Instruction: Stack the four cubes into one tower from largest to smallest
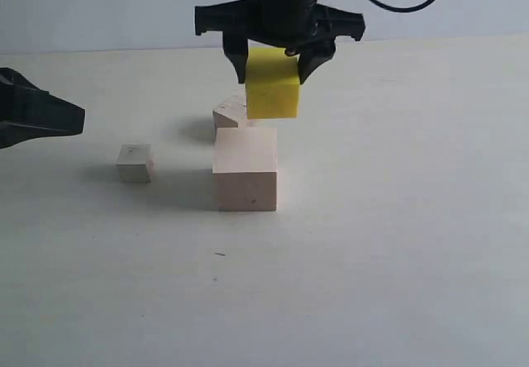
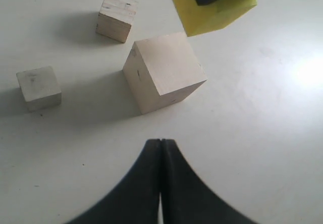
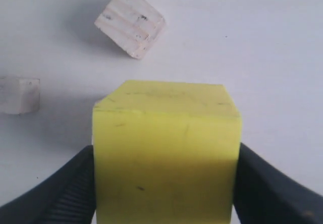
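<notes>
Clamped on two opposite faces by the right gripper (image 1: 273, 76), the bright yellow cube (image 3: 166, 133) fills the lower part of the right wrist view, with a ribbed black finger (image 3: 60, 193) pressed flat against each side. In the exterior view this cube hangs in the air, clear of the white counter (image 1: 397, 243).

Directly below it stands the largest cube, a block of pale bare wood (image 1: 245, 173), which rests flat on the counter. The yellow cube sits above this block's top face and is shifted a little towards the block's right rear edge. A thin gap shows between the two, so they do not touch.

Just behind the pale block's left rear corner lies a smaller pale wooden cube (image 2: 117, 16) with visible grain lines. It is turned at an angle to the block and stands apart from it. In the exterior view the yellow cube partly hides it.

To the left of the pale block, well apart from it, sits the smallest wooden cube with greyish faces (image 1: 135, 163), also alone on the counter.

Farther left than that, at the edge of the exterior view, is the left gripper (image 2: 160, 148). Its two black jaws are pressed together with nothing between them, and they point towards the pale block.
</notes>
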Motion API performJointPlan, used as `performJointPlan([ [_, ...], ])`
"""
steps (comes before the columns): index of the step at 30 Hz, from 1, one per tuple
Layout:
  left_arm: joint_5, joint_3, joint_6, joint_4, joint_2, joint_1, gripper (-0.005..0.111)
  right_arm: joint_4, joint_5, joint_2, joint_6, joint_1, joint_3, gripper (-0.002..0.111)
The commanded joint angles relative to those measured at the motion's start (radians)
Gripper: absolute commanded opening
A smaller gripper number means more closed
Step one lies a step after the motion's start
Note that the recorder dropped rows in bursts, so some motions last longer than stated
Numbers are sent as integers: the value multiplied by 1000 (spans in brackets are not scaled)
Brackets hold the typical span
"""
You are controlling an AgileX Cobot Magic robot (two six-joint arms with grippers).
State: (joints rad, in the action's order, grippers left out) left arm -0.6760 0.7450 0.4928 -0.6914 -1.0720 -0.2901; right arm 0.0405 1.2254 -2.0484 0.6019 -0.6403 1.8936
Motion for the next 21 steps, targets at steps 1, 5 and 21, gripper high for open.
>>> performJointPlan([
  [1,25,-4,-3,3,8,2,0,-3,-4,13,1,-23,7,0],
  [5,27,-4,-3,1,8,2,0,-10,-4,-8,4,-46,7,0],
  [21,20,-4,-3,1,8,2,0,-67,-4,-47,4,-46,7,0],
])
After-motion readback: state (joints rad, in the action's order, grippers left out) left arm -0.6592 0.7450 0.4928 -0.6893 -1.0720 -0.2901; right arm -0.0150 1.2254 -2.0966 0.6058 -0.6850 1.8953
